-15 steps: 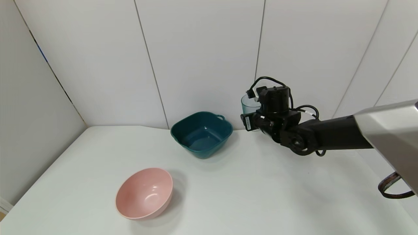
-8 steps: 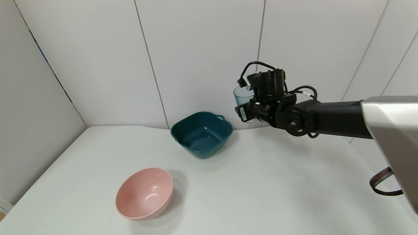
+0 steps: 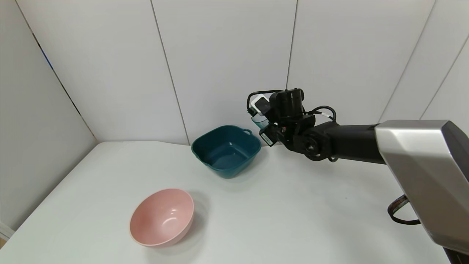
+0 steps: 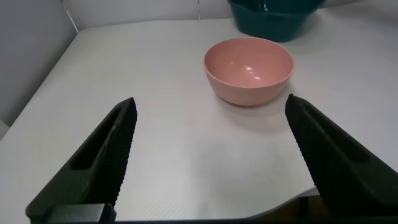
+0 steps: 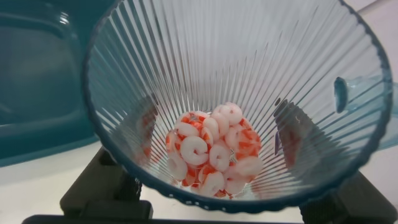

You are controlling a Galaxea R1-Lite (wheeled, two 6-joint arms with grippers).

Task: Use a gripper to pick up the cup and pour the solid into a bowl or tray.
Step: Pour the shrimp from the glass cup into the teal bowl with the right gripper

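Observation:
My right gripper (image 3: 264, 126) is shut on the light-blue ribbed cup (image 3: 258, 121) and holds it in the air just right of the dark teal squarish bowl (image 3: 226, 150), near the bowl's loop handle. In the right wrist view the cup (image 5: 236, 68) fills the picture, and the white and orange-pink round pieces (image 5: 214, 155) lie heaped at its bottom. The teal bowl (image 5: 37, 81) shows beside the cup there. My left gripper (image 4: 208, 158) is open and empty, low over the table's front left, facing the pink bowl.
A round pink bowl (image 3: 162, 217) sits on the white table (image 3: 293, 205) at the front left; it also shows in the left wrist view (image 4: 249, 70). White wall panels stand close behind the teal bowl.
My right gripper has carried the cup to the left, from well right of the teal bowl to its right rim. The bowls have not moved.

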